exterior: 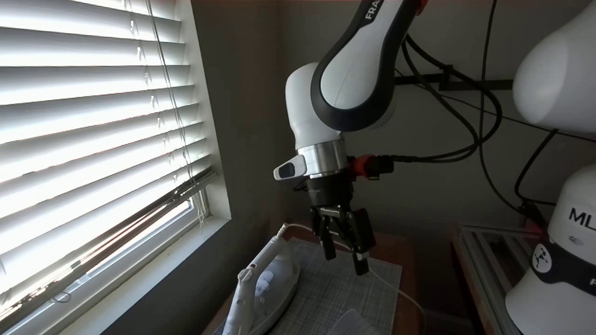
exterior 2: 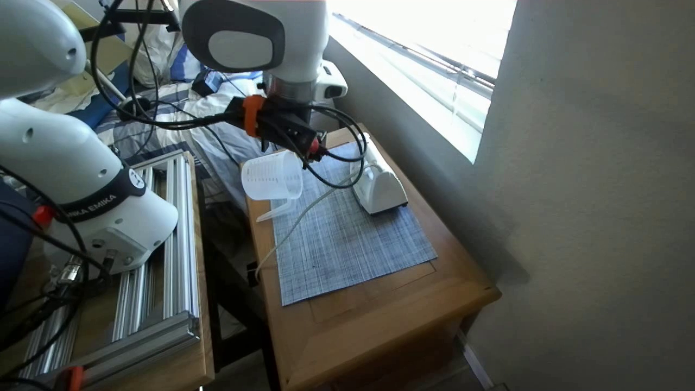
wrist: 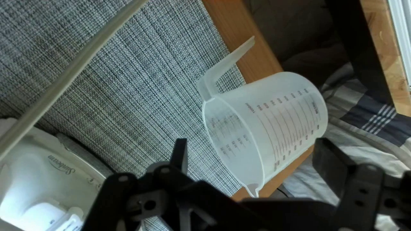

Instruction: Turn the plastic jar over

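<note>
Claw (exterior: 345, 262) spread wide, holding nothing; the plastic jar (wrist: 285, 112) lies on its side by the edge of the worktop (exterior 2: 380, 331); best pinch its thin side lightly, lift clear of the edge, then rotate

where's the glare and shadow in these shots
In both exterior views, the window with white slatted blinds glares; in an exterior view, the black two-finger gripper sits dark, detail partly lost; in an exterior view, a soft shadow darkens the plain grey wall; in the wrist view, the translucent whitish plastic jar shows clear scale lines.
</note>
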Robot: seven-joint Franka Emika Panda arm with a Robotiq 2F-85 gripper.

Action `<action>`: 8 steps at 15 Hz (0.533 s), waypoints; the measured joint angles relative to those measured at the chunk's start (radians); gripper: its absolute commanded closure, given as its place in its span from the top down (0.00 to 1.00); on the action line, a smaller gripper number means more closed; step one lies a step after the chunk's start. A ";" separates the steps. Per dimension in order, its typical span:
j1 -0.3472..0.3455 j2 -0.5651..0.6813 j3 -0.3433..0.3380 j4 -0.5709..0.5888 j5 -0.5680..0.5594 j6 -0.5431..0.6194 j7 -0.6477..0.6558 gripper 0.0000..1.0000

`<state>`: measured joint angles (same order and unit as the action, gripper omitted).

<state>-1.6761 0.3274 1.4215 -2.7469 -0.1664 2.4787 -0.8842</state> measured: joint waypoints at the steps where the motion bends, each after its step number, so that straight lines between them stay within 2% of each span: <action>1: 0.000 0.012 -0.025 0.000 0.008 -0.003 0.011 1.00; 4: 0.011 0.068 -0.115 -0.003 0.020 -0.031 0.018 1.00; 8: 0.087 0.141 -0.310 -0.005 0.090 -0.008 0.007 1.00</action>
<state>-1.5893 0.4688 1.1118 -2.7519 -0.0764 2.4705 -0.8770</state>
